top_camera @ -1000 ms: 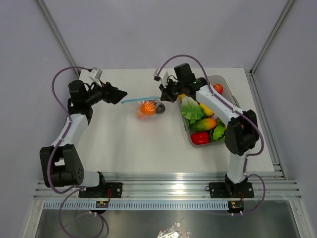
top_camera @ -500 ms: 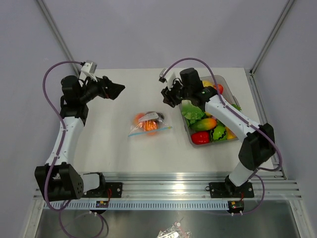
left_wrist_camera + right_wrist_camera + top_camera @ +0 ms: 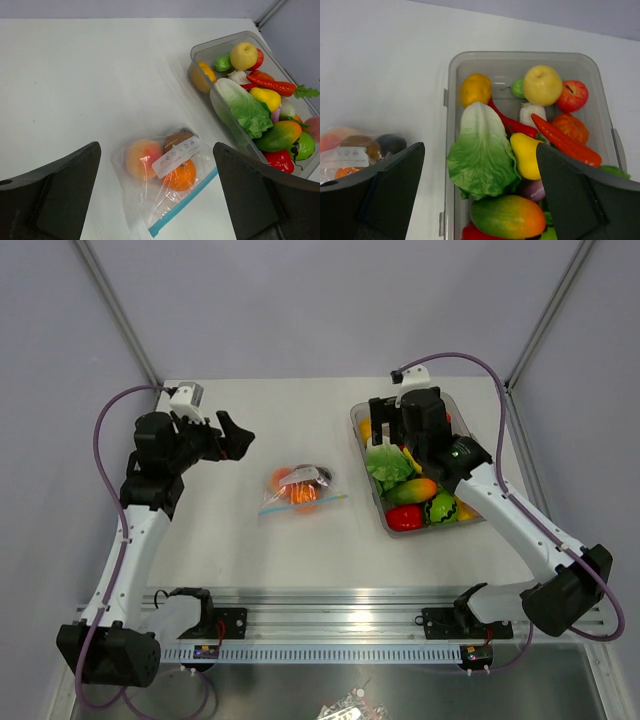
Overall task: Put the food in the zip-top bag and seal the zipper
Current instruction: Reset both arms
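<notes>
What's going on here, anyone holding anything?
Neither arm holds anything. The zip-top bag lies flat on the table between the arms, with a peach, an orange and a darker piece inside. Its blue zipper runs along the near edge; whether it is pressed shut is not visible. The left gripper hovers open to the left of the bag. The right gripper hangs open over the clear tray of toy produce.
</notes>
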